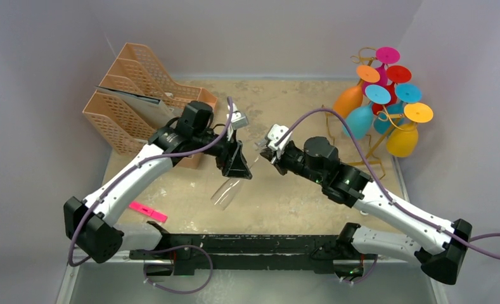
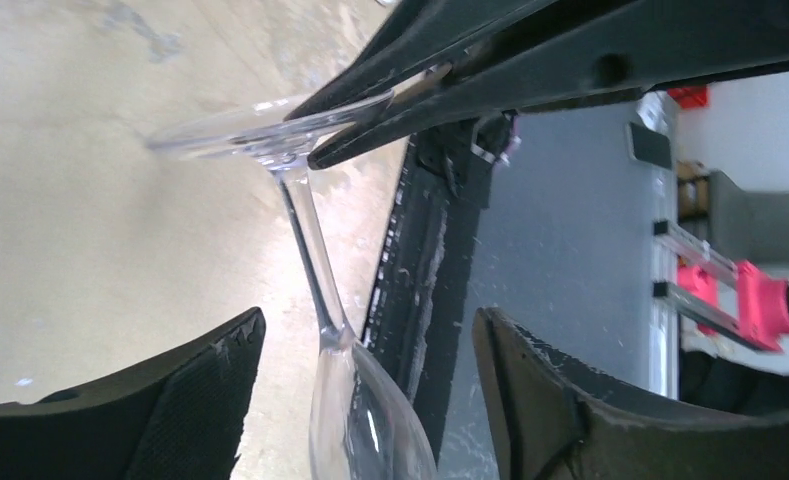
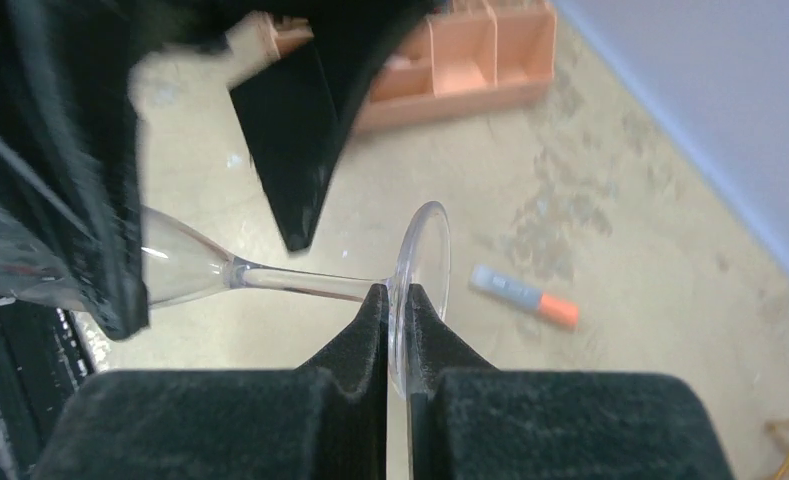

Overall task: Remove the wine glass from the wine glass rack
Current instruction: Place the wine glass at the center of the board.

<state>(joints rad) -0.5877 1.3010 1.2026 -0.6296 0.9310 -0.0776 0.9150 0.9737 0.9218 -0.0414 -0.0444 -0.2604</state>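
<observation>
A clear wine glass (image 1: 225, 193) hangs in the air over the middle of the table, lying nearly on its side, well away from the gold wire wine glass rack (image 1: 379, 143) at the back right. My right gripper (image 3: 398, 292) is shut on the rim of the glass's round foot (image 3: 425, 250). In the left wrist view, my left gripper (image 2: 368, 318) is open, its fingers standing on either side of the stem (image 2: 305, 250) and upper bowl without touching them. The right gripper's black fingers (image 2: 530, 60) show there, pinching the foot.
Several coloured glasses (image 1: 386, 95) hang on the rack. A peach lattice organiser (image 1: 139, 95) stands at the back left. A pink object (image 1: 148, 211) lies near the left arm's base. A grey and orange marker (image 3: 525, 297) lies on the table under the glass's foot.
</observation>
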